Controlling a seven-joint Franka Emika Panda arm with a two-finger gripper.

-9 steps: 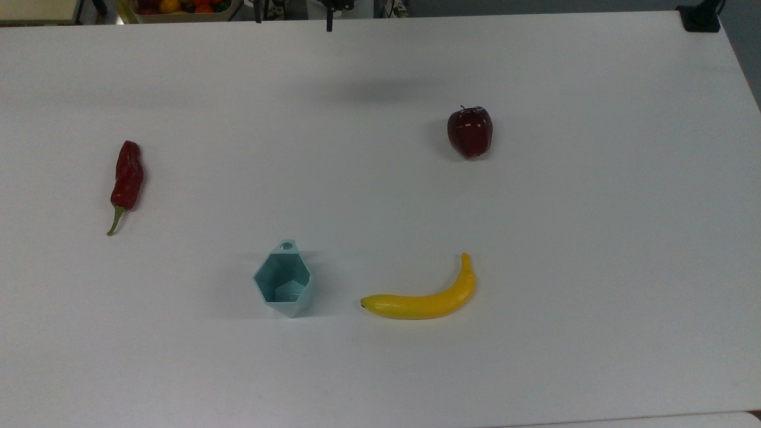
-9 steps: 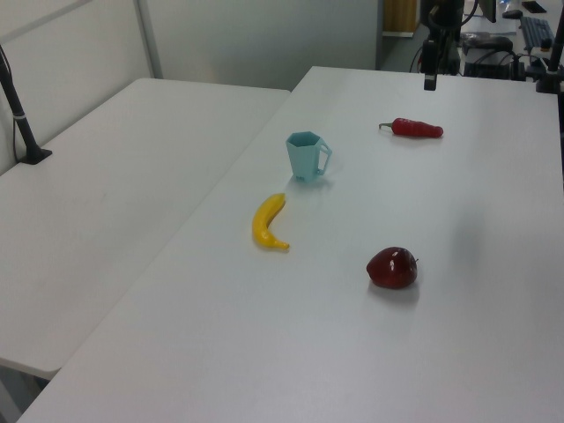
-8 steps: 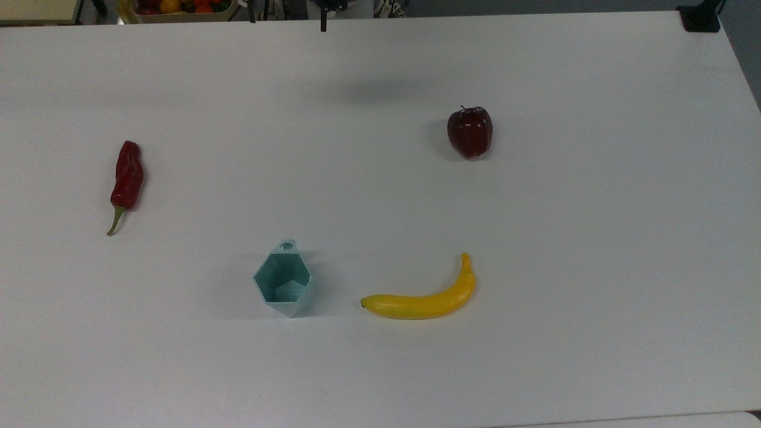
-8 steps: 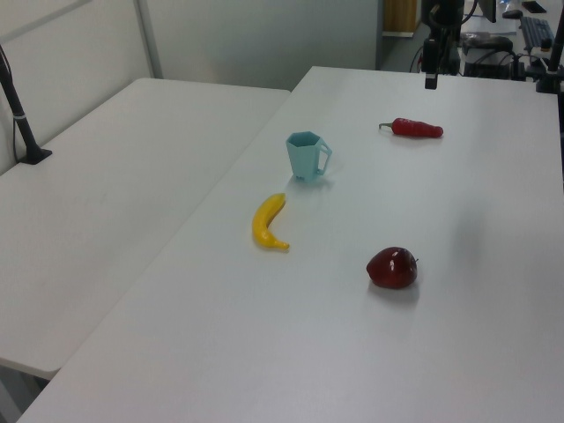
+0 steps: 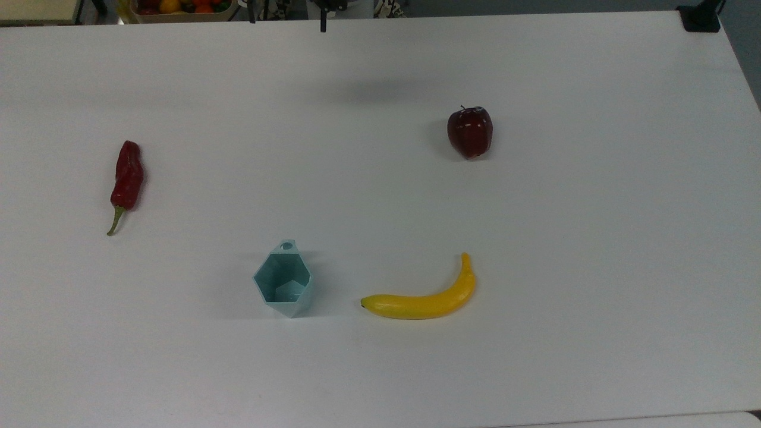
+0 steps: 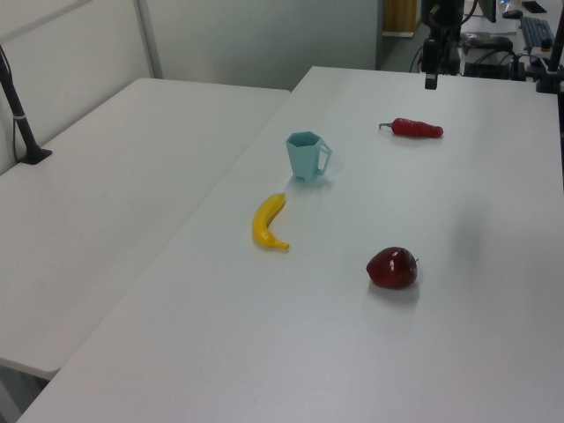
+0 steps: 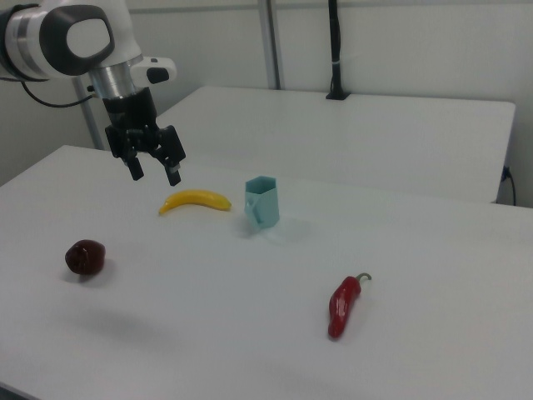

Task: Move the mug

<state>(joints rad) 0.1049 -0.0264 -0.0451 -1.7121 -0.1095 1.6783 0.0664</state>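
The mug [image 7: 261,202] stands upright and untouched; the gripper [image 7: 154,171], fingers spread, hangs well apart, its arm cut off.

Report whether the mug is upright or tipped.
Upright: the mug stands on its base with its open, empty mouth facing up.

small faceted plastic mug [image 5: 283,286]: pale teal
curved banana [image 5: 423,298]: yellow, dark tip
round apple [image 5: 469,131]: deep red, glossy
long chili pepper [image 5: 126,179]: red, green stem
flat table top [image 5: 380,190]: plain white
two-finger gripper [image 7: 152,171]: black
robot arm [image 7: 75,37]: white with black joints
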